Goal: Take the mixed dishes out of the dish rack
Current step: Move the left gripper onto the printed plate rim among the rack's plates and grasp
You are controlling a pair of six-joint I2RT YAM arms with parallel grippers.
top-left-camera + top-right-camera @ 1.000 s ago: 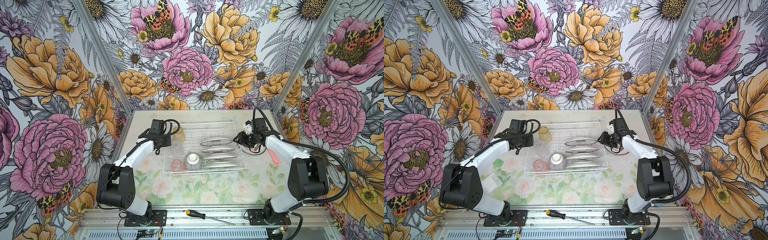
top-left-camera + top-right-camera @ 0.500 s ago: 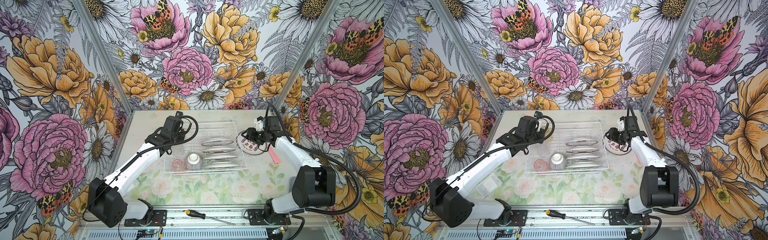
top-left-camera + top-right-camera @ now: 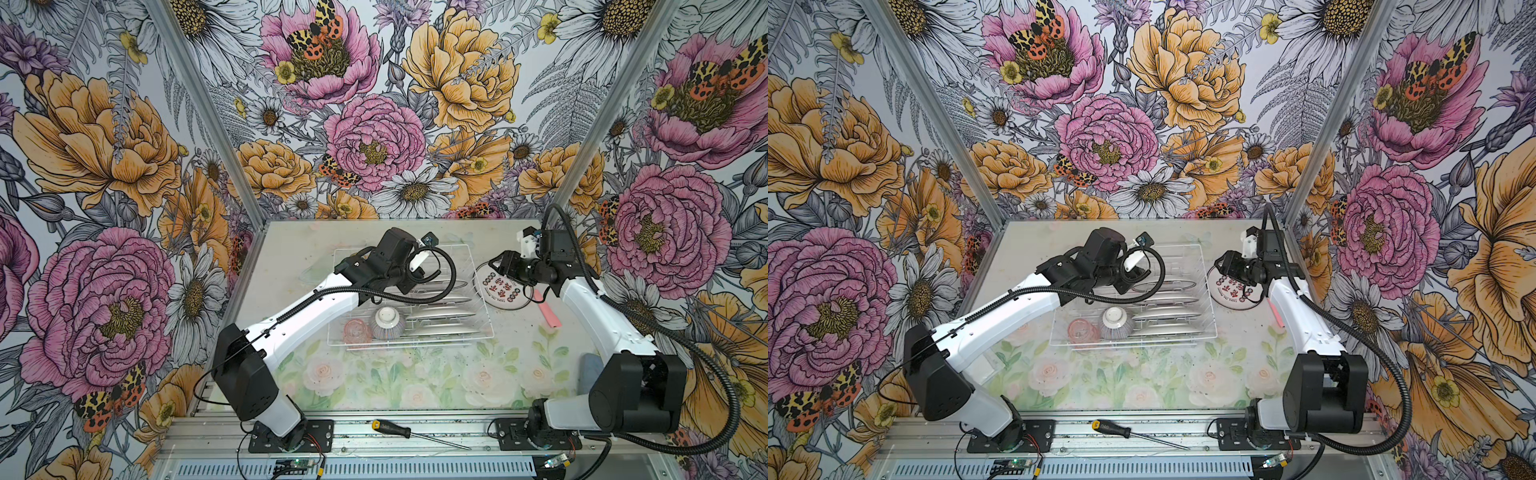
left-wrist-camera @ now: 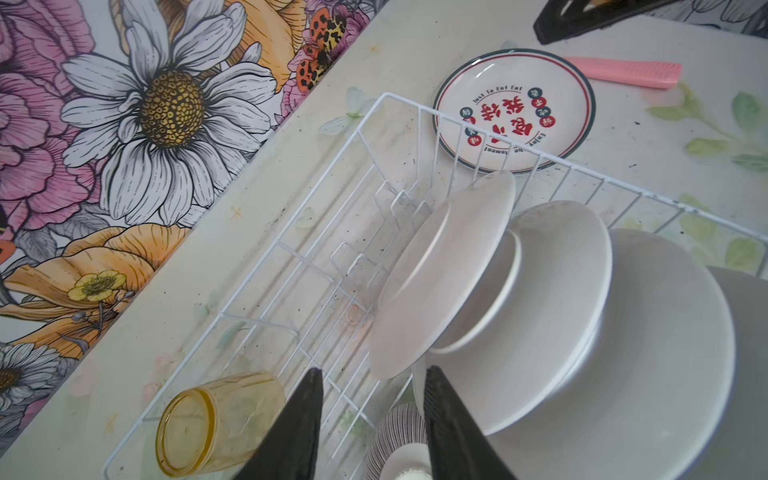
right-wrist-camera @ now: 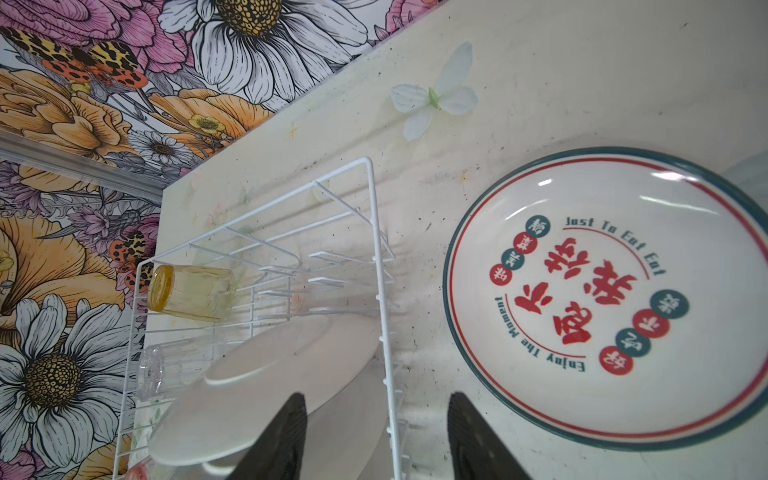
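near rack edge: pink tumbler [image 3: 356, 330], upturned ribbed bowl [image 3: 387, 322], plates [image 3: 440, 313] on edge in dish rack [image 3: 482, 291]. left pincer [image 4: 372, 374] open, empty, over rack. right pincer [image 5: 376, 397] open, empty, beside lettered plate [image 3: 500, 289], flat on tabletop [image 3: 415, 382] just outside rack. yellow tumbler [image 4: 216, 419] on its side, far rack corner.

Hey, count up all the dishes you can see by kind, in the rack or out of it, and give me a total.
Plates: 5 (4 upright plates in the dish rack, 1 lettered plate flat on the table)
Tumblers: 3 (yellow tumbler, clear tumbler, pink tumbler, all in the rack)
Bowls: 1 (ribbed bowl, upside down in the rack)
Total: 9
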